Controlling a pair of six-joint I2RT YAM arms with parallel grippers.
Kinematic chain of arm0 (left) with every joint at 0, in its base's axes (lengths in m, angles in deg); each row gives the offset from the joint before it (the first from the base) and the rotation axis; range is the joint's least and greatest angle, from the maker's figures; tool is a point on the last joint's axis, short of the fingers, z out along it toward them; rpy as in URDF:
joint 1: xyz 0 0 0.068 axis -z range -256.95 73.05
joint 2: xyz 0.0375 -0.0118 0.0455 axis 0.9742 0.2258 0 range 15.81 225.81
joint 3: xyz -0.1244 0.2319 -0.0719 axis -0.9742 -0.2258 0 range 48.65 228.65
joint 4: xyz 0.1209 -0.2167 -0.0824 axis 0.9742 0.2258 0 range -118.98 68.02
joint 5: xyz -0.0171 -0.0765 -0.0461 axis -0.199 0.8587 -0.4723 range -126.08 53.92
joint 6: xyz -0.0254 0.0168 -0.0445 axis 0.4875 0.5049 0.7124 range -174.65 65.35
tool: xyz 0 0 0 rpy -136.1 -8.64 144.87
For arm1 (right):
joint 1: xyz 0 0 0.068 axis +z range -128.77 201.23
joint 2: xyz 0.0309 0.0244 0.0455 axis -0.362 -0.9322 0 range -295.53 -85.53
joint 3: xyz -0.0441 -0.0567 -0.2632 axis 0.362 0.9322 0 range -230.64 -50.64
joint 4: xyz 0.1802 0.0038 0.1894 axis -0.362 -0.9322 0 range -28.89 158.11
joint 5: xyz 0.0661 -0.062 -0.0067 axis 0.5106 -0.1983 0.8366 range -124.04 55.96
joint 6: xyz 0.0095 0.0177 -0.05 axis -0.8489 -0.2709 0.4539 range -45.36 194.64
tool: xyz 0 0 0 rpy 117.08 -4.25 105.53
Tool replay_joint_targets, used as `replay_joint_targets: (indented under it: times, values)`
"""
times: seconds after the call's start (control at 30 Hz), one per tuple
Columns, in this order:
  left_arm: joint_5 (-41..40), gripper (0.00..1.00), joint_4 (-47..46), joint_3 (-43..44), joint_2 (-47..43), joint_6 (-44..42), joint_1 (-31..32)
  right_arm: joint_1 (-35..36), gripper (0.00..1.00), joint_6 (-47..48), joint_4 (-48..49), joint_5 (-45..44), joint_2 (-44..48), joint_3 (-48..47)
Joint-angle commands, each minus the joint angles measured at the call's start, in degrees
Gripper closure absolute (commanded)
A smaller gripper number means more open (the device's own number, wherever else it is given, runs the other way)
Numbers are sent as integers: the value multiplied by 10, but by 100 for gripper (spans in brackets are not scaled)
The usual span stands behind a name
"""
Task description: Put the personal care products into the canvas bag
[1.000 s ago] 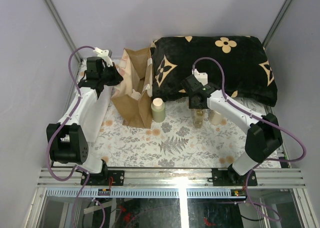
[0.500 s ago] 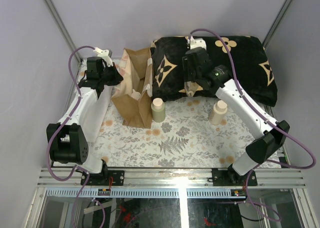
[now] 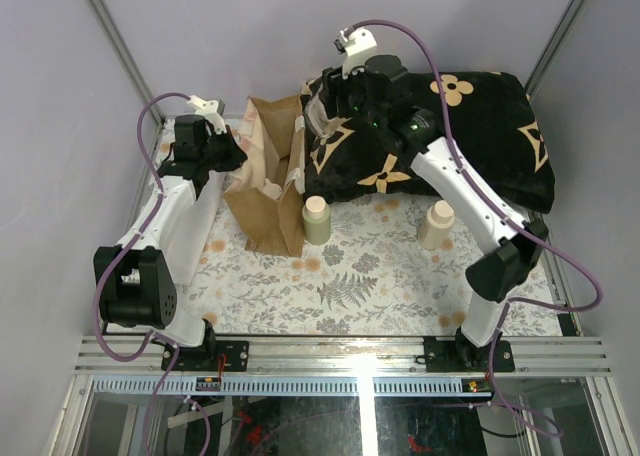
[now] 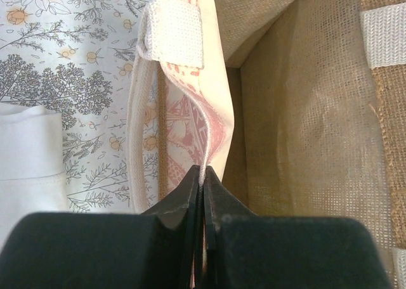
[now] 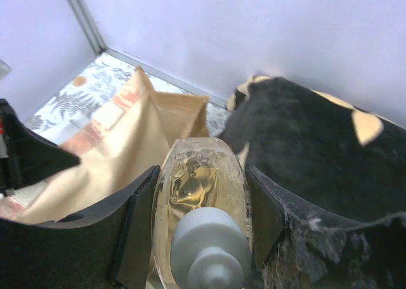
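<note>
Top external view: my left gripper (image 3: 230, 156) is pinching the left rim of the canvas bag (image 3: 268, 201). The bag is standing upright at the back left of the floral tablecloth (image 3: 350, 281), just beside the black cushion (image 3: 480, 141). My right gripper (image 3: 322, 111) is hovering over the cushion's left end, near the bag's mouth. A greenish bottle (image 3: 316, 219) is standing just right of the bag, and a cream-beige bottle (image 3: 436, 225) is standing well apart to the right, in front of the cushion. Left wrist view: my fingers (image 4: 190, 191) are pressing together on the bag's pale printed edge — a handle strap (image 4: 174, 32) is lying beyond them, the woven inside of the bag is showing to the right, and a white cloth (image 4: 28, 153) is sitting at the left. Right wrist view: my fingers (image 5: 143, 229) are clamping the clear amber bottle (image 5: 200, 178) from both sides, its pale cap toward the camera — the bag's open top is lying ahead and to the left, the cushion to the right.
</note>
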Motion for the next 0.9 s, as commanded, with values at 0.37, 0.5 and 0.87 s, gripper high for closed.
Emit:
replay_joint_targets:
  times: [0.37,0.5,0.87]
  values:
    - [-4,100,-41,-27,-1,18,10,21,100,-55,257,221,-107,-171]
    - [-4,100,-42,-26,-1,19,10,29,100,-81,257,247,-146,-198]
    - [-11,100,-9,-1,-18,11,10,50,100,-45,206,223,-197,-154]
